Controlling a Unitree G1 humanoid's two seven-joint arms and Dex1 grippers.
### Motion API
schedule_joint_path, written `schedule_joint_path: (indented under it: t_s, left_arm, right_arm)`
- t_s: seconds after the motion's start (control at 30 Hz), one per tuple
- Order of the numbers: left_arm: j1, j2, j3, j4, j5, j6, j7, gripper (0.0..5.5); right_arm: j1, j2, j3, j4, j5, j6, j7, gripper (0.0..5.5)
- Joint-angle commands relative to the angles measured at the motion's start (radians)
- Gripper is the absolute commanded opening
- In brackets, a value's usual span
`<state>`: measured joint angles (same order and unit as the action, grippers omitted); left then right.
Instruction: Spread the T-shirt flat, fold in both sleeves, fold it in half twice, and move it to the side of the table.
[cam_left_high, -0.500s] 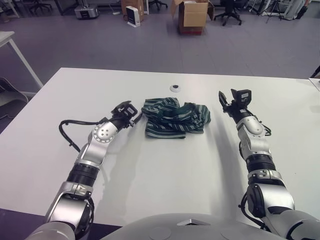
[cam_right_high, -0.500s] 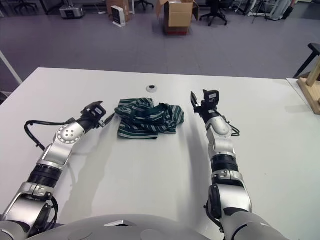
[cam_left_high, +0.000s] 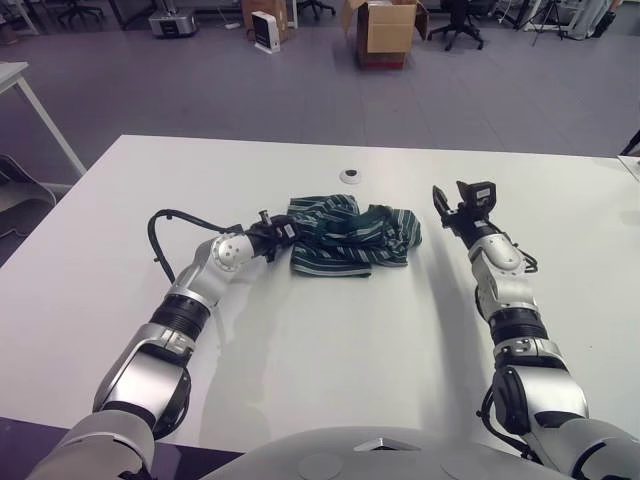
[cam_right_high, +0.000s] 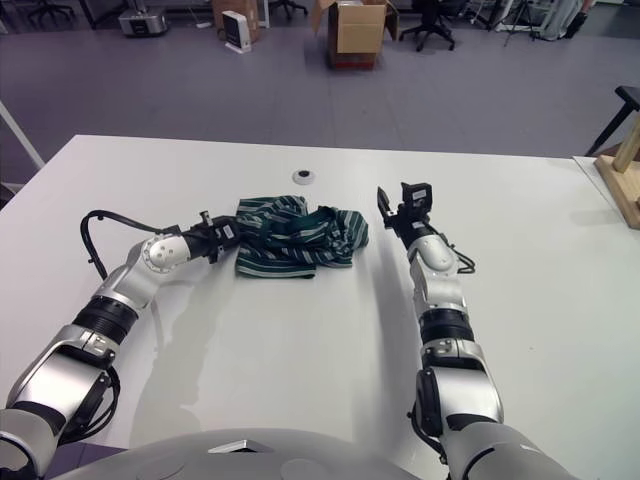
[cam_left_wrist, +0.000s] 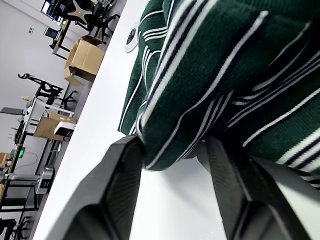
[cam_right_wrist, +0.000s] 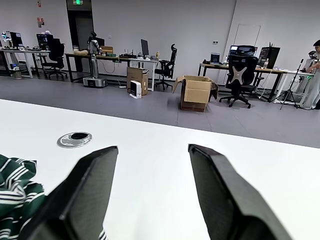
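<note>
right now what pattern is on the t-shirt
The T-shirt is dark green with thin white stripes, clearest in the left wrist view.

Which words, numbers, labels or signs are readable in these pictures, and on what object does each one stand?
No text can be read anywhere.
Green sign above the far doorway: too small to read.
Red notices on the back wall: too small to read.
Cardboard box: no legible print.
T-shirt: stripes only, no words.

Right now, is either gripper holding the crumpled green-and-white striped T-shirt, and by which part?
Nothing is gripped. The left gripper, open, straddles a fold at the left edge of the green-and-white striped T-shirt; the right gripper is open, apart from it.
</note>
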<state>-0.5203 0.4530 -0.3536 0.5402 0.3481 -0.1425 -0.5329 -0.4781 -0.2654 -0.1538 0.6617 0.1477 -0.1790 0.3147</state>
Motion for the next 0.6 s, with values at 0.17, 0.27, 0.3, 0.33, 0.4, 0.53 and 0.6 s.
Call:
schedule_joint_path:
  t_s: [0.17,0.27,0.3,0.33,0.4,0.53,0.6]
  left_arm:
    - [-0.019,0.025,-0.014,0.003,0.019,-0.031,-0.041,0.53]
    - [0.023,0.079,0.002,-0.073,-0.012,-0.033,-0.112,0.03]
    - [0.042,0.096,0.01,-0.114,-0.031,-0.033,-0.142,0.03]
    - [0.061,0.111,0.018,-0.156,-0.051,-0.031,-0.172,0.03]
    - [0.145,0.166,0.027,-0.327,-0.135,-0.022,-0.284,0.03]
    - [0.358,0.381,0.048,-0.641,-0.222,0.021,-0.503,0.03]
    - [0.435,0.463,0.078,-0.744,-0.259,0.064,-0.567,0.03]
  right_arm:
    - [-0.029,-0.007,0.006,0.011,-0.016,-0.008,-0.008,2.62]
    - [-0.039,-0.028,0.026,-0.005,-0.021,0.0,0.048,2.62]
    - [-0.047,-0.037,0.033,-0.013,-0.019,0.006,0.08,2.62]
    - [-0.055,-0.046,0.041,-0.02,-0.017,0.012,0.114,2.62]
    - [-0.082,-0.092,0.091,-0.055,-0.022,0.022,0.254,2.62]
    - [-0.179,-0.246,0.264,-0.049,-0.143,-0.071,0.578,2.62]
    - [-0.228,-0.286,0.315,-0.01,-0.178,-0.112,0.681,2.62]
